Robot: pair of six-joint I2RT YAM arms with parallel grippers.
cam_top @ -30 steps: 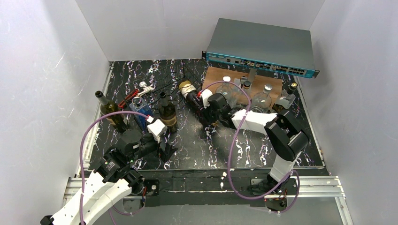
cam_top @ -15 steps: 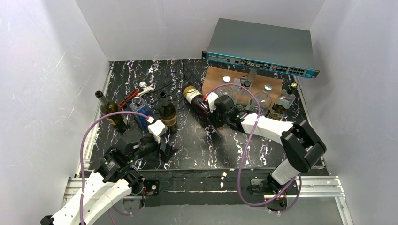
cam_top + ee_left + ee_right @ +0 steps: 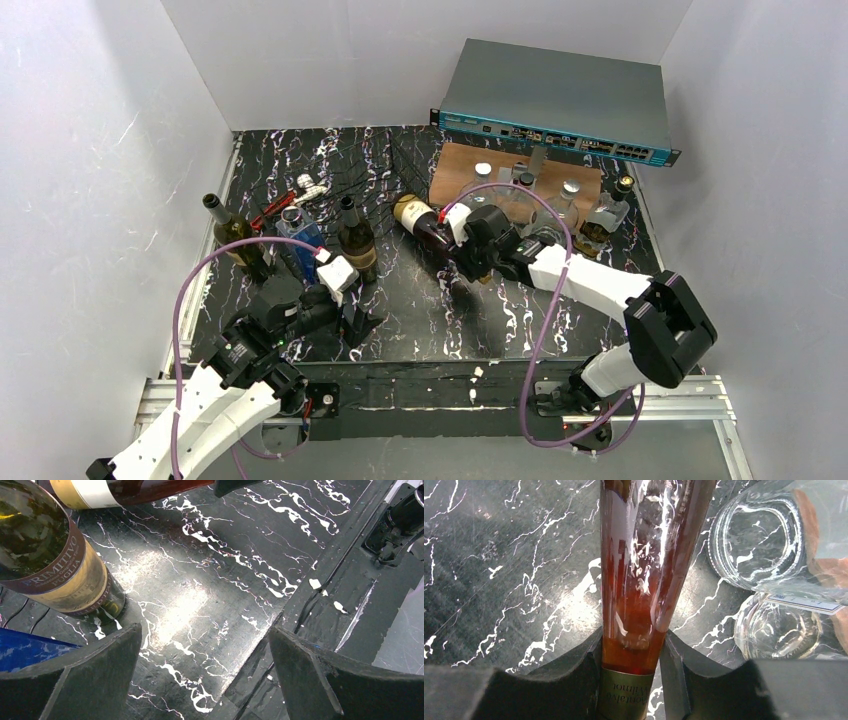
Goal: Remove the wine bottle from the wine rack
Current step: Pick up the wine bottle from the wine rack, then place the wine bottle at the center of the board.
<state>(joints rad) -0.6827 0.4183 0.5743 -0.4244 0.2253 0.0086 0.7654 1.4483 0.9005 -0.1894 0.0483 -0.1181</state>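
The wine bottle (image 3: 422, 222), dark red with a cream label, hangs tilted over the middle of the table, base toward the back left. My right gripper (image 3: 470, 255) is shut on its neck. In the right wrist view the neck (image 3: 644, 580) runs up from between the fingers of the right gripper (image 3: 631, 667), above a gold label. The wine rack (image 3: 385, 170), thin black wire, shows faintly on the dark table behind the bottle. My left gripper (image 3: 350, 318) stands open near the front left, and nothing lies between the fingers of the left gripper (image 3: 205, 675).
Upright bottles (image 3: 357, 240) (image 3: 232, 232), one of them blue, stand at the left. A brown board (image 3: 520, 175) with clear glass jars (image 3: 756, 540) lies right of the held bottle. A grey network switch (image 3: 555, 100) sits behind. The table's front edge (image 3: 300, 610) runs beside my left gripper.
My right arm has drawn the wine bottle nearer and to the right, away from the rack, its elbow swinging right. The left arm has not moved.
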